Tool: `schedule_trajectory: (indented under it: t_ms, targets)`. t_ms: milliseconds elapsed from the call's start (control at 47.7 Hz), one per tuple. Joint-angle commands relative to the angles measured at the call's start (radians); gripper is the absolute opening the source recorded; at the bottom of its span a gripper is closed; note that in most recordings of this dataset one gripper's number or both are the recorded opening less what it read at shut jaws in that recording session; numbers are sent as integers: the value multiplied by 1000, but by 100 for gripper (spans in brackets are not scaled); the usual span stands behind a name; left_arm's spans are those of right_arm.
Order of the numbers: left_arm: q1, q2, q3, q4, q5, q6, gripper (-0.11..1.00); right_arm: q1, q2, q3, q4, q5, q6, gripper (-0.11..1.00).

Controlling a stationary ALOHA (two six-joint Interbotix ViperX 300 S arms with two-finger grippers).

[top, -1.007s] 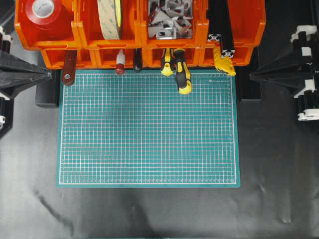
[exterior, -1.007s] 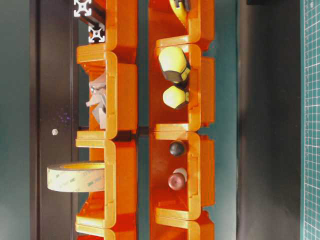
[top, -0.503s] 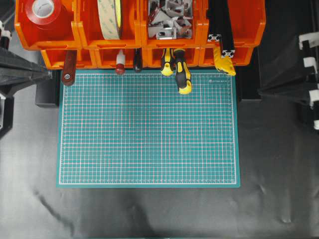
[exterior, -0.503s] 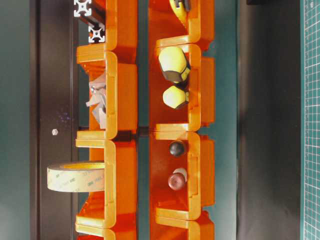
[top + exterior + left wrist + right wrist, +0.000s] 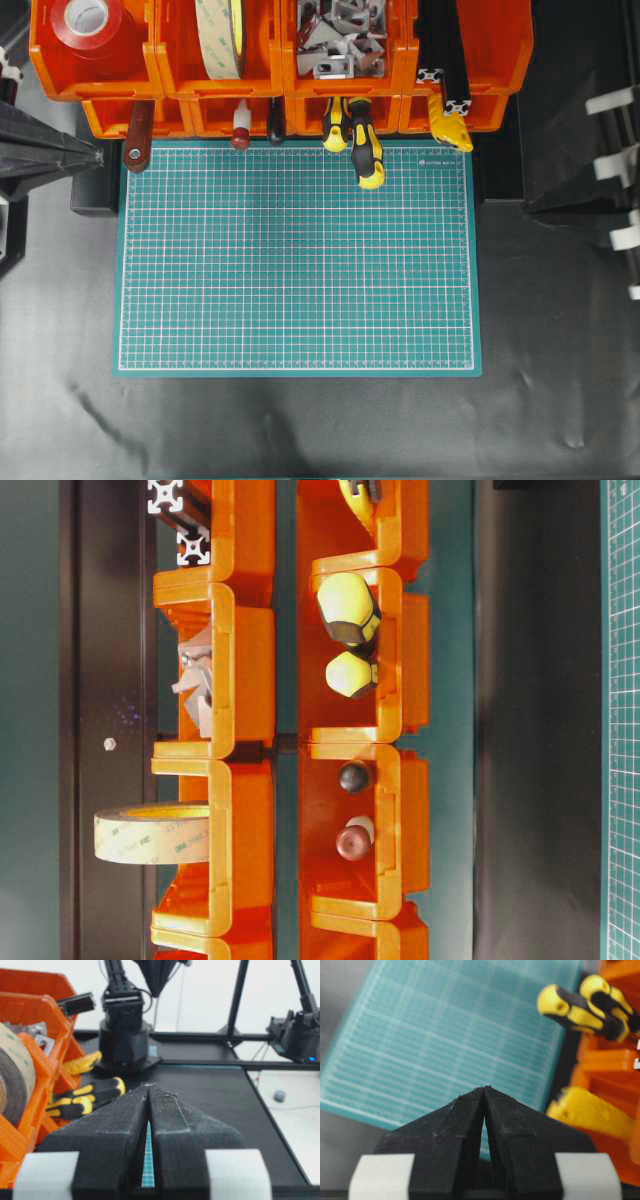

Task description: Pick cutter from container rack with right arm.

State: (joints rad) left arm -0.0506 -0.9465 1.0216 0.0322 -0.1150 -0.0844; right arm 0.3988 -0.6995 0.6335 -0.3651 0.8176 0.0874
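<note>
Right gripper [image 5: 484, 1089]: pointed matte black fingers pressed together, holding nothing.
Left gripper [image 5: 148, 1086]: same grainy black wedge, closed, empty.
Slim yellow plastic cutter [image 5: 450, 127]: sticking out from bright orange plastic container rack [image 5: 505, 45], lower right bin, over gridded green mat [image 5: 297, 260] corner.

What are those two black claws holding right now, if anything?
Nothing. The right gripper and left gripper are both shut and empty; the cutter sits in the rack.

The cutter [image 5: 449, 122] sticks out of the container rack's [image 5: 500, 60] rightmost lower bin.
</note>
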Motion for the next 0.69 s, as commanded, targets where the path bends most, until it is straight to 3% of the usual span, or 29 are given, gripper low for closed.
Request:
schedule_trajectory:
  t_ms: [0,168,336,461,671]
  targets:
    - [-9,6,-28,3,-5,-3,0,51,44,-41,-130,64,83,0]
    - [-11,3,-29,3,-5,-2,0,132,117,28,-411,126,295,0]
    - [-8,-3,-29,3,-3,-2,0,184,181,89,-595,209,491,0]
    - [-9,-3,-28,3,-3,-2,0,216,201,126,-644,255,588,0]
    - [-11,-2,-28,3,-3,-2,0,218,206,206,-646,221,629,0]
